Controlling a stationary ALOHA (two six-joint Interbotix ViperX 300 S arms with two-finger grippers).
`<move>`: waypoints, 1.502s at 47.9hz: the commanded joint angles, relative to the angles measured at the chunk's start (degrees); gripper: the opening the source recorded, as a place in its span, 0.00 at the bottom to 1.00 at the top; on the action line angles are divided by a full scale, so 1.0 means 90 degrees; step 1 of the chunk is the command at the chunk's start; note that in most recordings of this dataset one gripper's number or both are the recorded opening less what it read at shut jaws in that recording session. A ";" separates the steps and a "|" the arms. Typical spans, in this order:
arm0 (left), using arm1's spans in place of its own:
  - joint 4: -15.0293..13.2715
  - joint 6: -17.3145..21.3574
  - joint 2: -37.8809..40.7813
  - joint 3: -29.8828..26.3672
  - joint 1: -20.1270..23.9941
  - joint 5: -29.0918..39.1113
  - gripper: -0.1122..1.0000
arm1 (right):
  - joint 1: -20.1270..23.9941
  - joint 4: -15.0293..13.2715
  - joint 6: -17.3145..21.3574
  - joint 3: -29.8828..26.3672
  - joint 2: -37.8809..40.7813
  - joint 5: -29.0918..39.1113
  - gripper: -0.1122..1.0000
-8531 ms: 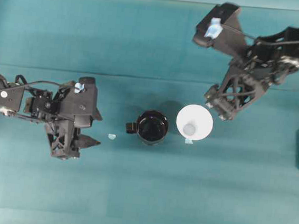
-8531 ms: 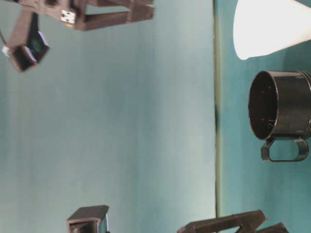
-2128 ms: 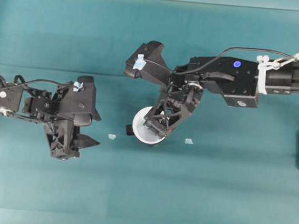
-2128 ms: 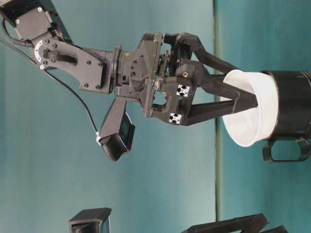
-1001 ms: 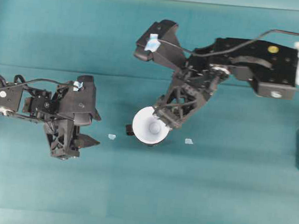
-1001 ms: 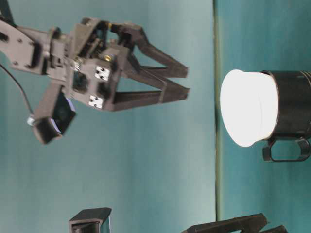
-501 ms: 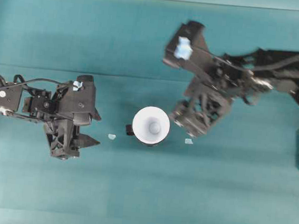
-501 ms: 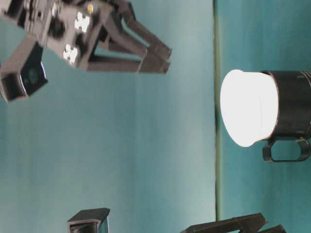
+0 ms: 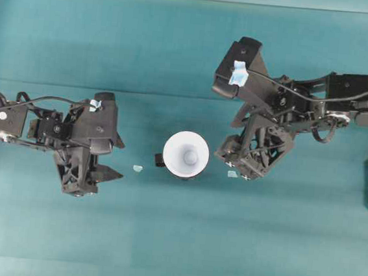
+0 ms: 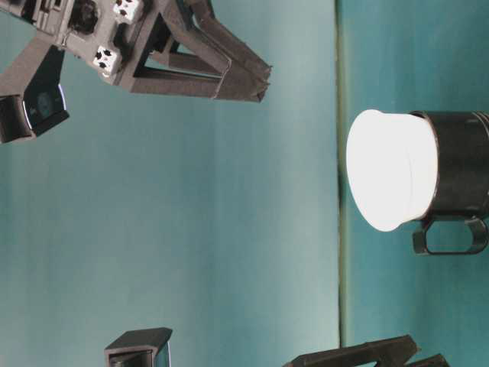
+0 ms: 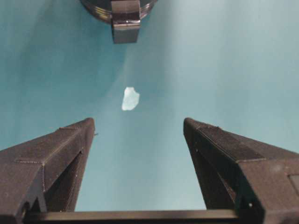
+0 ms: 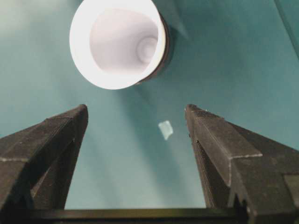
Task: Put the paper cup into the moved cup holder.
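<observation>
The right gripper (image 9: pixel 241 162) hung with its jaws spread and nothing between them, clear of the paper cup (image 9: pixel 186 154) and to its right in the overhead view. The left gripper (image 9: pixel 102 172) also stood apart and empty, held above the teal table (image 9: pixel 174 241), well to the cup's left. The one paper cup sat upright inside the one cup holder (image 10: pixel 457 176), axis vertical, mouth up, its wide rim standing above the holder's. The holder's handle (image 11: pixel 125 21) pointed toward the left gripper. Two pale scraps (image 9: pixel 138 169) lay on the table, one on each side.
</observation>
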 commanded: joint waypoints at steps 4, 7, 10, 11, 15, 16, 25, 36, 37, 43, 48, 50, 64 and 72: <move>0.0020 0.0010 -0.0078 -0.0088 0.0000 -0.0049 0.82 | 0.0029 -0.0010 -0.0068 -0.0059 -0.0156 -0.0049 0.78; 0.0020 0.0010 -0.0068 -0.0088 0.0000 -0.0039 0.82 | 0.0029 -0.0010 -0.0059 -0.0059 -0.0156 -0.0049 0.78; 0.0020 0.0010 -0.0078 -0.0088 0.0000 -0.0049 0.82 | 0.0029 -0.0010 -0.0059 -0.0049 -0.0156 -0.0049 0.78; 0.0010 0.0010 -0.0078 -0.0088 0.0000 -0.0049 0.82 | 0.0020 -0.0010 -0.0059 -0.0049 -0.0156 -0.0049 0.78; 0.0010 0.0010 -0.0078 -0.0098 0.0000 -0.0049 0.82 | 0.0020 -0.0010 -0.0059 -0.0049 -0.0156 -0.0059 0.78; 0.0020 0.0010 -0.0078 -0.0098 0.0010 -0.0049 0.82 | 0.0020 0.0000 -0.0059 -0.0049 -0.0156 -0.0059 0.78; 0.0020 0.0010 -0.0078 -0.0127 0.0000 -0.0049 0.82 | 0.0029 -0.0010 -0.0059 -0.0049 -0.0156 -0.0059 0.78; 0.0020 0.0010 -0.0117 -0.0127 0.0000 -0.0049 0.82 | 0.0020 -0.0010 -0.0059 -0.0049 -0.0156 -0.0059 0.78; 0.0020 0.0010 -0.0117 -0.0127 0.0000 -0.0049 0.82 | 0.0029 -0.0010 -0.0059 -0.0049 -0.0156 -0.0059 0.78; 0.0020 0.0010 -0.0117 -0.0137 0.0000 -0.0049 0.82 | 0.0020 -0.0010 -0.0059 -0.0039 -0.0166 -0.0059 0.78; 0.0020 0.0010 -0.0117 -0.0137 0.0000 -0.0049 0.82 | 0.0020 -0.0010 -0.0059 -0.0029 -0.0176 -0.0059 0.78; 0.0020 0.0010 -0.0117 -0.0137 0.0000 -0.0049 0.82 | 0.0020 -0.0010 -0.0059 -0.0020 -0.0176 -0.0059 0.78; 0.0020 0.0000 -0.0117 -0.0137 0.0000 -0.0039 0.82 | 0.0020 -0.0010 -0.0049 0.0039 -0.0215 -0.0059 0.78; 0.0020 0.0000 -0.0117 -0.0137 0.0000 -0.0049 0.82 | 0.0029 -0.0010 -0.0049 0.0039 -0.0225 -0.0059 0.78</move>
